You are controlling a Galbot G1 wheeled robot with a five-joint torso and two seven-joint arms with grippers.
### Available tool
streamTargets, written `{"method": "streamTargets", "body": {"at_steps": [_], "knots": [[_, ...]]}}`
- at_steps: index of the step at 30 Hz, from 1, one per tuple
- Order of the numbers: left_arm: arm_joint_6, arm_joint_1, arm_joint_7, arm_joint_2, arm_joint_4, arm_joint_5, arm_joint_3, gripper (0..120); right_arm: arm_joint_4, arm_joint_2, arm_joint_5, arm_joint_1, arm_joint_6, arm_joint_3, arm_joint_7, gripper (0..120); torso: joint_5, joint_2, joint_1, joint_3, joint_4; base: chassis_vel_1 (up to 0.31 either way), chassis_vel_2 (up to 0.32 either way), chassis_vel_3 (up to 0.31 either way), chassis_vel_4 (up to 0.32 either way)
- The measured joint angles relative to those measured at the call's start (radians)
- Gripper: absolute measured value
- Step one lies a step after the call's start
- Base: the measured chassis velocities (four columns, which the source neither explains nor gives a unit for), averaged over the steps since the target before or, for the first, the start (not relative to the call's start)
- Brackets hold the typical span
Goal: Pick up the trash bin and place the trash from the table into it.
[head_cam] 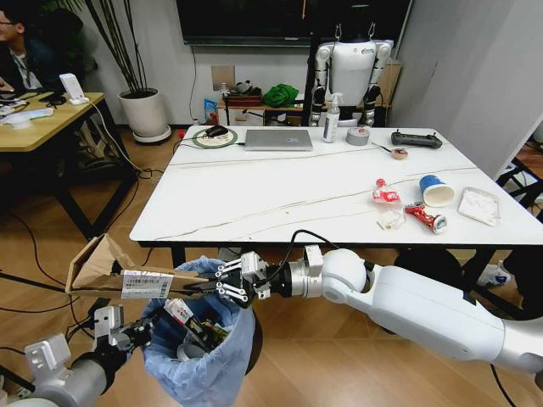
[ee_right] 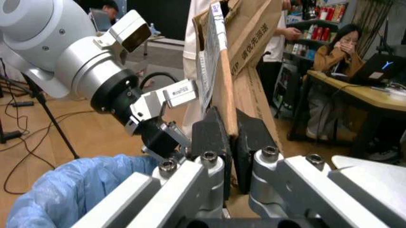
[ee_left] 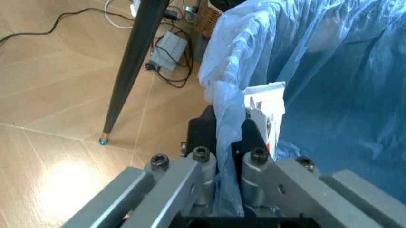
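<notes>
A: Where's the trash bin?
B: Trash bin (head_cam: 204, 356) is just off the near edge of the tabletop (head_cam: 280, 195), light-blue liner bag (ee_left: 330, 71) bunched over the rim. Wrappers already inside, incl. a red-and-white packet (head_cam: 180, 312).
A: Who's holding it?
B: Left pincer (head_cam: 134, 333) is on the bin's left rim. Left wrist view shows its black fingers (ee_left: 203, 130) clenched on a fold of the liner.
A: Right side?
B: Right pincer (head_cam: 222, 282) reaches in from the right, over the bin mouth. It's grasping the torn brown cardboard box (head_cam: 114, 270) by 1 flap; right wrist view has both pads (ee_right: 212, 137) pinched flat on the cardboard panel. Box juts out to the left above the bin, white barcode label (head_cam: 147, 284) facing the camera.
A: What's on the tabletop?
B: Right end, trash cluster: blue paper cup (head_cam: 436, 191) on its side, crumpled clear plastic bottle with a red cap and label, crushed red can, a clear crumpled wrapper (head_cam: 391, 220), a white packet (head_cam: 479, 205) near the edge. All well apart from the bin.
A: Non-trash?
B: Far edge: silver laptop (head_cam: 278, 139), spray bottle (head_cam: 331, 119), grey tape roll (head_cam: 358, 136), black controller (head_cam: 416, 139).
</notes>
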Motion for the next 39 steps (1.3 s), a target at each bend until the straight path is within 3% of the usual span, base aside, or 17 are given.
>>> {"method": "streamTargets", "body": {"at_steps": [10,30,36,39], "knots": [[0.0,0.015,0.0,-0.01,-0.013,0.003,-0.007,0,-0.002,-0.016,-0.003,-0.013,0.018,0.012,-0.018,4,0.0001,0.0,0.0,0.0,0.0,0.0,0.0,0.0,0.0],[0.001,0.083,-0.012,-0.027,-0.05,0.016,-0.033,0,0.02,-0.031,-0.008,-0.052,0.052,0.045,-0.032,76,0.0,0.0,0.0,0.0,0.0001,0.0,0.0,0.0,0.0],[0.001,0.07,-0.005,-0.054,-0.05,0.037,-0.023,0,0.02,-0.04,0.007,-0.059,0.045,0.117,0.013,97,0.0003,0.0,0.0,0.0,0.0001,0.0,0.0,0.0,0.0],[0.001,0.034,-0.001,-0.07,-0.05,0.041,-0.009,0,0.015,-0.065,0.019,-0.066,0.017,0.201,0.108,100,-0.0001,0.0,0.0,0.0,0.0002,0.0,0.0,0.0,0.0]]}}
